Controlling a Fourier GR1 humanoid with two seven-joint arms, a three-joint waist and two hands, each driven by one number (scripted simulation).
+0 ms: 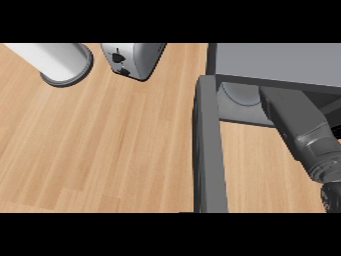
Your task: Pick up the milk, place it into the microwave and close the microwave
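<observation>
- My right forearm (pixel 298 120) comes up from the lower right corner and runs away from me into the open microwave (pixel 284 62); my right hand is past the front opening, inside the cavity, and hidden from me, so I cannot tell whether its fingers are curled or straight
- I cannot see the milk anywhere; if it is in that hand or already in the cavity, the microwave's top and my forearm cover it
- Just left of my forearm, inside the cavity, a pale round turntable (pixel 239 95) shows in part, its right side covered by the forearm
- Further left of the forearm, the microwave door (pixel 206 150) stands swung open, a dark grey slab running from the cavity's left front corner toward me, edge-on to my view
- Beyond the door, well to the left of my arm, the wooden desk (pixel 92 150) spreads out bare
- At the far edge of the desk, well away from my arm, a silver toaster (pixel 132 60) stands, and left of it a white cylinder on a grey round base (pixel 58 62)
- My left hand is out of sight
</observation>
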